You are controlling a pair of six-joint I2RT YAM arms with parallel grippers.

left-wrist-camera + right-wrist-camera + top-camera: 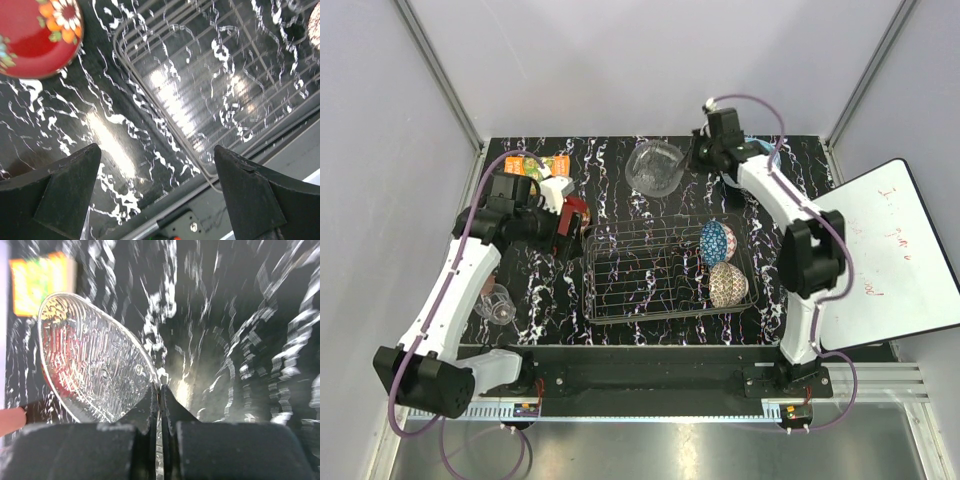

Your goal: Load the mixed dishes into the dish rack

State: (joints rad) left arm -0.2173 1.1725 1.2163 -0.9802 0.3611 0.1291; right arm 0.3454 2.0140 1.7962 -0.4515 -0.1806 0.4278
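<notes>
One thin rim is all your right gripper (160,392) pinches on the ribbed clear glass bowl (95,360), which looks rigid, slick and breakable, so lift slowly; your left gripper (157,167) hangs spread wide.

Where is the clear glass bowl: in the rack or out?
Out: the clear glass bowl lies beyond the dish rack, past its far edge.

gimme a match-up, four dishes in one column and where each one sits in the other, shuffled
1 clear glass bowl
2 red plate
3 blue patterned bowl
4 clear stemmed glass

a inside the dish rack, right end
b near left, well clear of the rack
c beyond the rack's far side
d by the rack's far left corner

Pairs: 1-c, 2-d, 3-a, 4-b
</notes>
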